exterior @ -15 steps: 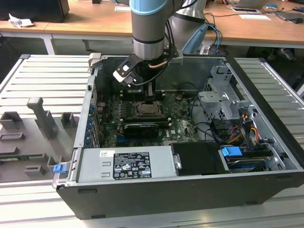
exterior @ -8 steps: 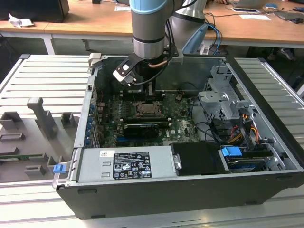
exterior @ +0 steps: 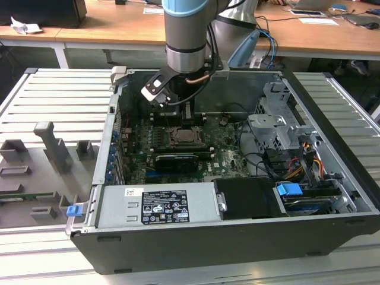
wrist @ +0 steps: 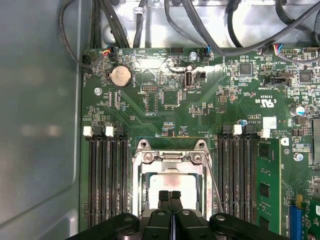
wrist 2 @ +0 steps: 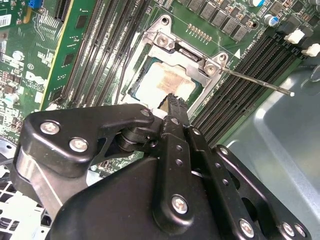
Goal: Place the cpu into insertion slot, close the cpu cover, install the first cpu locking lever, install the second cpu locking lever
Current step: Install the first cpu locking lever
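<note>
Slatted table [exterior: 53, 89] carries an open computer case [exterior: 237, 249]. Pincer [wrist: 170, 194], fingers pressed together and gripping nothing, hangs directly above the cpu [wrist: 186, 182], which lies flat inside the cpu cover [wrist: 145, 182] window.

The cpu [wrist: 172, 181] lies in the insertion slot [wrist: 170, 156], between memory slots [wrist: 107, 175].

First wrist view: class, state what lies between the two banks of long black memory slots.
The silver chip, framed by its metal cover, lies between them in the first wrist view.
</note>
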### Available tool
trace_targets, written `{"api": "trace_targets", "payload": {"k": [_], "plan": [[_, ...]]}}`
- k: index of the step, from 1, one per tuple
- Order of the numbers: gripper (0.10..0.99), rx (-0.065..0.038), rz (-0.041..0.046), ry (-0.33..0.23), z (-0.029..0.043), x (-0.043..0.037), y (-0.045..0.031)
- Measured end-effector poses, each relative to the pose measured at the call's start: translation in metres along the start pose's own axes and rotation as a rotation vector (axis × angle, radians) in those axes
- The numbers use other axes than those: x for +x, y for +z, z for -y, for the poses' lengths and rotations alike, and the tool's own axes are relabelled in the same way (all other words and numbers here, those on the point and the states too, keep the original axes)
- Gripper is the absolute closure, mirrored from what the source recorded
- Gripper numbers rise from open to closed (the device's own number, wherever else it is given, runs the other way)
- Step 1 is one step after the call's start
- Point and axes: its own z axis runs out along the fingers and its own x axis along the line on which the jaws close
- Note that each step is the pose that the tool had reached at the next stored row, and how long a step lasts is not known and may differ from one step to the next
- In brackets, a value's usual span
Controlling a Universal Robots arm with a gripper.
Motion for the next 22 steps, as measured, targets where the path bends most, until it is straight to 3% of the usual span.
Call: {"api": "trace_targets", "payload": {"k": [22], "plan": [[0.980,0.000,0.0003,0.000,-0.0006,0.0003,-0.0091]]}}
